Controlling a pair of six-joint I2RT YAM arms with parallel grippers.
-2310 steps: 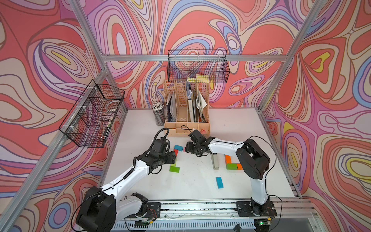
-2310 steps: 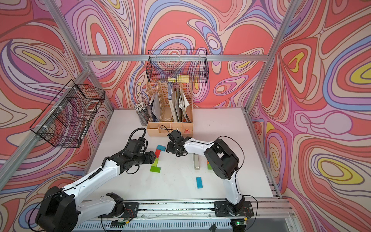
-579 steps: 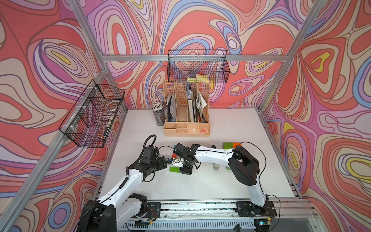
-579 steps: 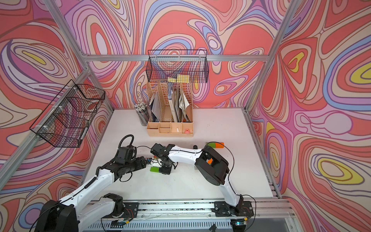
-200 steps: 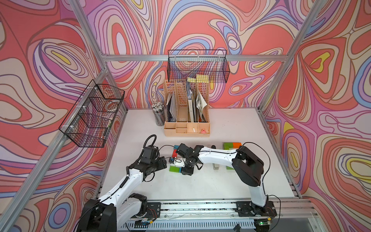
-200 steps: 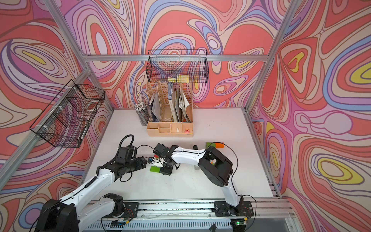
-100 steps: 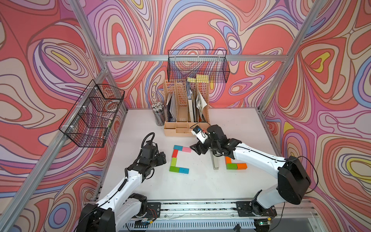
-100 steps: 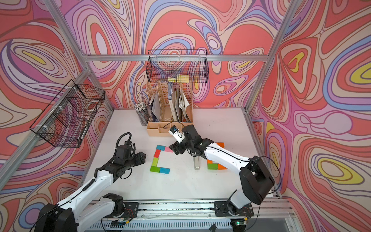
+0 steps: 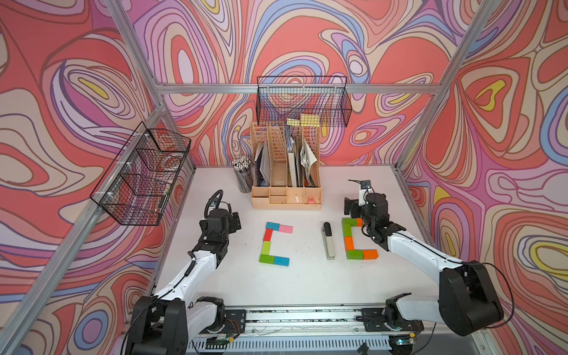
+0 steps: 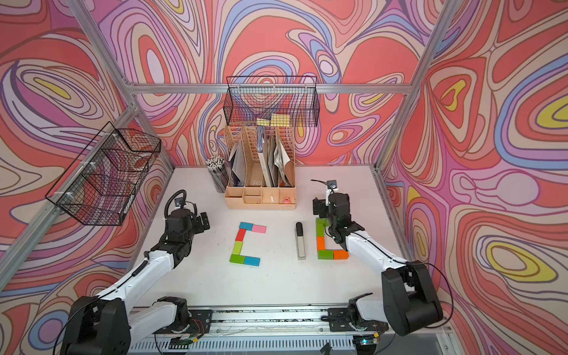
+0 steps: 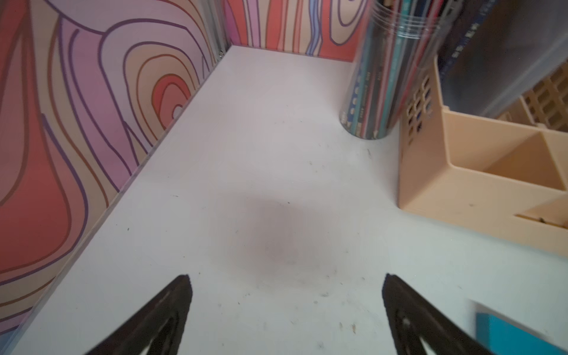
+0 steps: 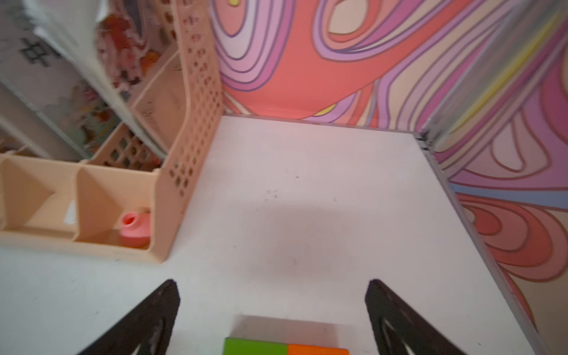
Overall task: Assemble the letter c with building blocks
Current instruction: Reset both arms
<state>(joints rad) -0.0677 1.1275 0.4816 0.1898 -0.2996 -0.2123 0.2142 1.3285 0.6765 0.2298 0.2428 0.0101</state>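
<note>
Left wrist: left gripper [image 11: 285, 278] wide open, nothing held, bare table [image 11: 246, 184] between fingers; blue brick [image 11: 510, 335] corner beside one finger.
Right wrist: right gripper [image 12: 272, 282] equally wide, empty; green brick [image 12: 255, 345] and orange brick [image 12: 316, 349] close by, untouched.
Both top views: finger gap unreadable, but layout shows. Letter c [image 9: 266, 246] at frame centre, six bricks end to end. Stapler [image 9: 329, 246] right of it. Second c [image 9: 349, 242], green/orange, further right, right gripper just above its upper arm. Left gripper left of centre, apart from bricks.
</note>
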